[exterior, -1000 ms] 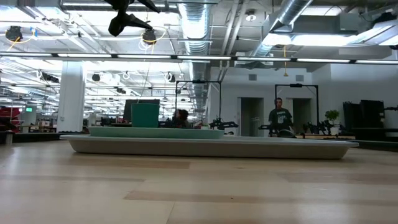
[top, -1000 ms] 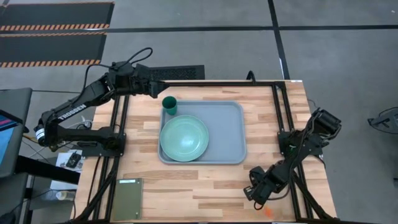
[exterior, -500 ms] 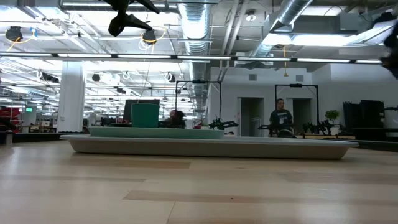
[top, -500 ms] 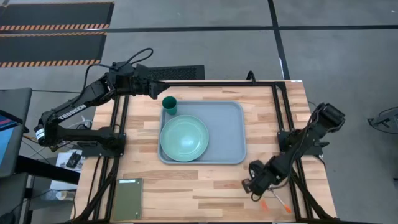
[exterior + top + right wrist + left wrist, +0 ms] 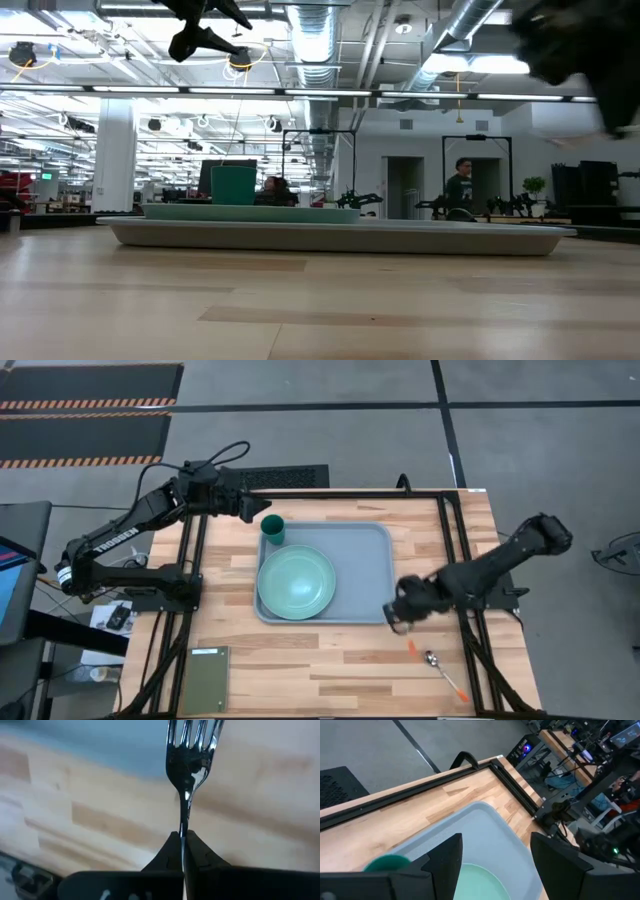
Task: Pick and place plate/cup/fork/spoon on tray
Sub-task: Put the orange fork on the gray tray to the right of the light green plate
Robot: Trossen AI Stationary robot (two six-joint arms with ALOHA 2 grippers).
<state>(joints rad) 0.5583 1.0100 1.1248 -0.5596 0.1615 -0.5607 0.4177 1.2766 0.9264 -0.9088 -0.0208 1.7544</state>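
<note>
Wooden table (image 5: 330,670) bearing blue-grey tray (image 5: 370,575) with mint plate (image 5: 296,582) and teal cup (image 5: 273,528) inside, left arm lettered TROSSEN, left gripper (image 5: 262,510) beside cup, fingers parted and empty, right gripper (image 5: 396,616) at tray's corner pinching fork (image 5: 192,750), spoon (image 5: 443,670) on table.

A pale mint-green plate (image 5: 296,582) lies in a light blue-grey tray (image 5: 365,575), with a dark teal-green cup (image 5: 273,528) at the tray's corner. The bench (image 5: 330,660) is pale striped wood. The fork (image 5: 191,755) has a silver head; the spoon (image 5: 445,672) has an orange handle. An olive-green rectangle (image 5: 203,679) lies well apart from the tray.
</note>
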